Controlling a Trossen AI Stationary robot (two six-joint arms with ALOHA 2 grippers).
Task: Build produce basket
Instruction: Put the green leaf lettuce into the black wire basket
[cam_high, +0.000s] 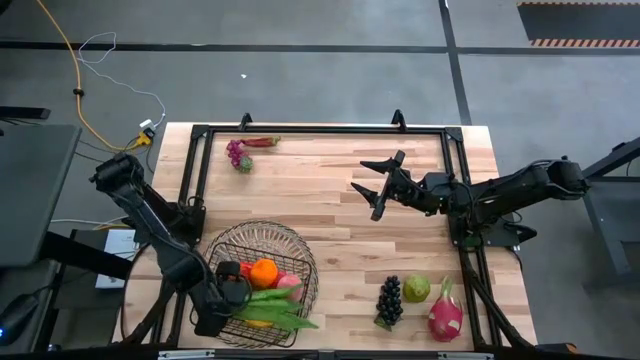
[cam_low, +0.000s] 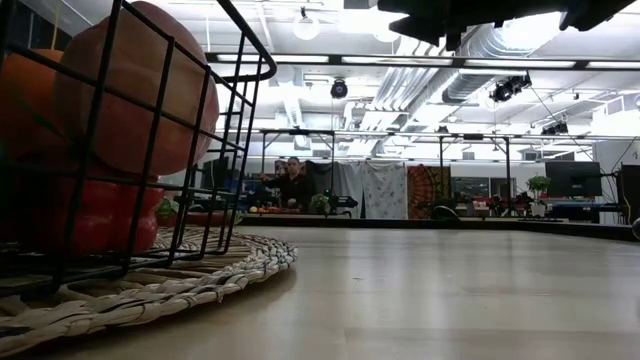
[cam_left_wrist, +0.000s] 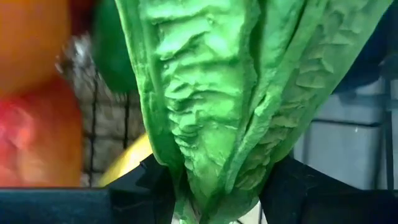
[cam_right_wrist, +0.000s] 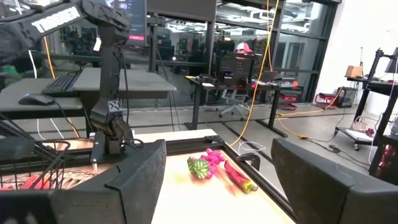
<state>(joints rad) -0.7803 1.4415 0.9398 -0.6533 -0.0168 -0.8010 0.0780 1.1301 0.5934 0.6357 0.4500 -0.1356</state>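
Basket, high view: basket (cam_high: 262, 279) on table (cam_high: 320, 200) near left; orange (cam_high: 263, 271), leafy greens (cam_high: 280, 309) inside; grapes (cam_high: 389, 298), pear (cam_high: 417, 289), dragon fruit (cam_high: 446, 313) outside.
Low view: mesh cropped, fruit blurred.
Left gripper (cam_left_wrist: 205, 208), left wrist view: clamps greens.
Right gripper (cam_high: 375, 186): spread, empty.

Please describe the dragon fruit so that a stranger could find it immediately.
Look at the wooden table, in the near corner on the right arm's side. Three items lie there: dark grapes, a green pear and the dragon fruit. It is the only pink one, with green tips.
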